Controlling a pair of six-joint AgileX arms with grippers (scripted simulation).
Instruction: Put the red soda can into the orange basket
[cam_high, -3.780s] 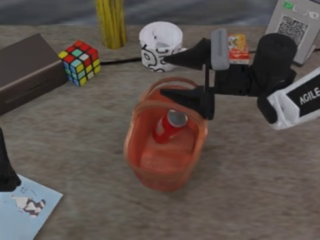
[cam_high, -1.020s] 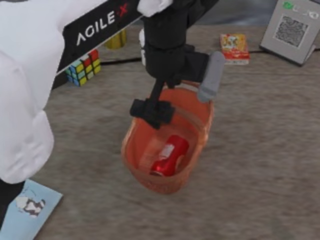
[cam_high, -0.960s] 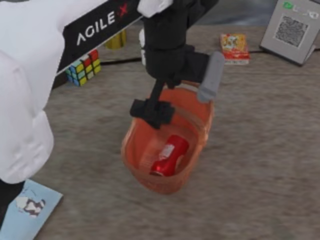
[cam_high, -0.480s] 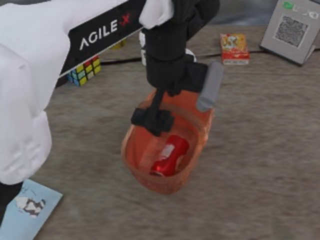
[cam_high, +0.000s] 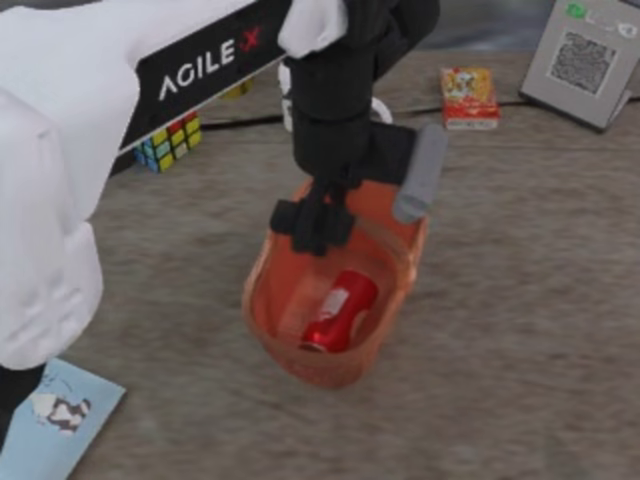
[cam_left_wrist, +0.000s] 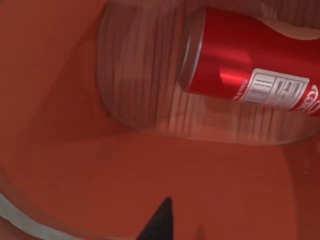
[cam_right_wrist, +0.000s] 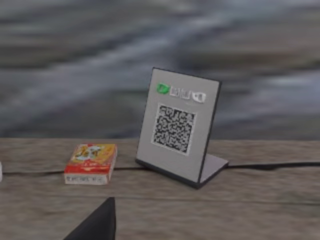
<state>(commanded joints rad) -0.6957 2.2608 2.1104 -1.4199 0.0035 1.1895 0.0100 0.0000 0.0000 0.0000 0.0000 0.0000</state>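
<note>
The red soda can (cam_high: 338, 310) lies on its side on the ribbed bottom of the orange basket (cam_high: 262, 300), near the middle of the table. My left arm reaches in from the left, and my left gripper (cam_high: 312, 224) is over the basket's far half, shut on the handle. The left wrist view looks down the orange basket wall (cam_left_wrist: 75, 125) to the can (cam_left_wrist: 250, 60), with one dark fingertip (cam_left_wrist: 160, 222) at the frame's edge. My right arm is out of the top view. Of my right gripper only one fingertip (cam_right_wrist: 102, 222) shows, well off centre, holding nothing.
A colour cube (cam_high: 168, 140) sits at the back left. A small red-orange printed box (cam_high: 469, 97) and a grey QR-code stand (cam_high: 583, 60) are at the back right. A blue card (cam_high: 50, 420) lies at the front left corner.
Earlier the right gripper hung open over the basket; it has left the top view. The left arm came over the basket. Its fingers drew together and shifted slightly to the far side.
</note>
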